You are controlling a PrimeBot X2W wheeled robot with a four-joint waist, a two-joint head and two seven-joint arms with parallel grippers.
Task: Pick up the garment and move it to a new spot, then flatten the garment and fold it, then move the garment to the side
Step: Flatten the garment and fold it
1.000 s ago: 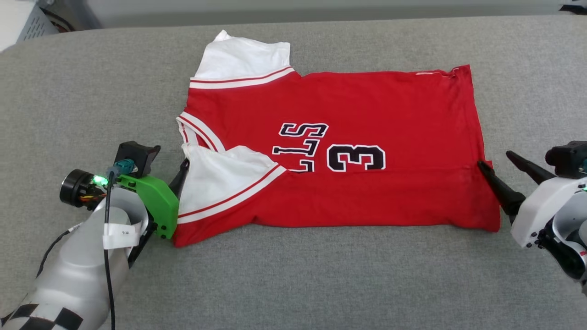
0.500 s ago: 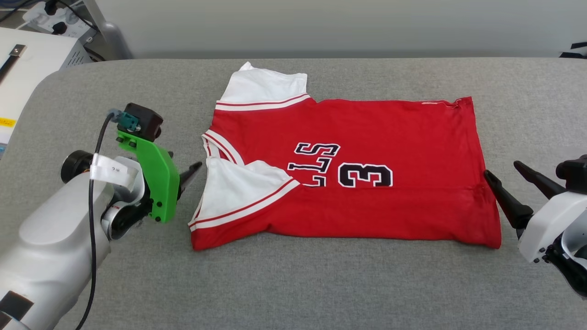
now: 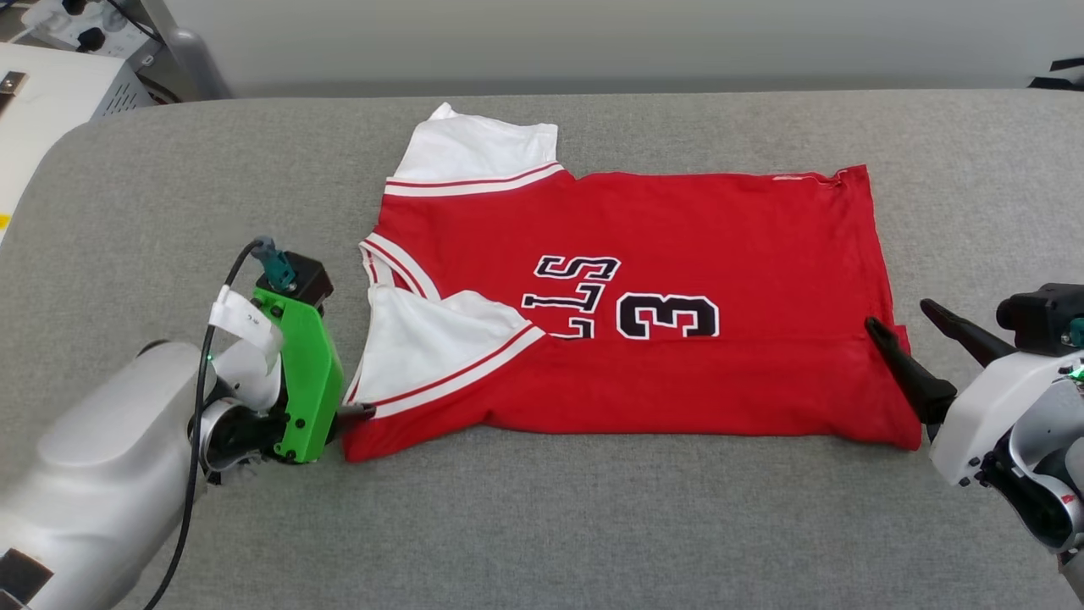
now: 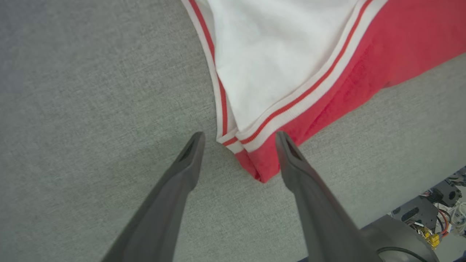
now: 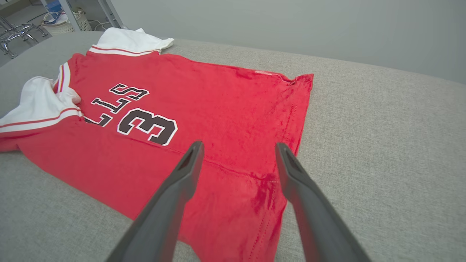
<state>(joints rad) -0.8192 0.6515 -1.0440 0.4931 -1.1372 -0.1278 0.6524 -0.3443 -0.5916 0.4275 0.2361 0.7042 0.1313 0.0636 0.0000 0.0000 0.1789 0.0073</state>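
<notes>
The garment, a red jersey with white sleeves and black lettering, lies on the grey padded table. Its near long edge is folded over and its near sleeve lies across the front. My left gripper is at the garment's near left corner, mostly hidden behind its green mount. In the left wrist view the left gripper is open, its fingers either side of that corner of the garment. My right gripper is open at the hem on the right. In the right wrist view the right gripper hovers over the garment near its hem.
A white equipment box with cables stands past the table's far left corner, and a pale wall runs behind the table. Bare grey table surface lies all round the garment. The robot's base with wiring shows below the table edge.
The head camera has shifted. My left gripper has come from beside the collar and near sleeve down to the garment's near left corner. The right gripper stays open at the hem.
</notes>
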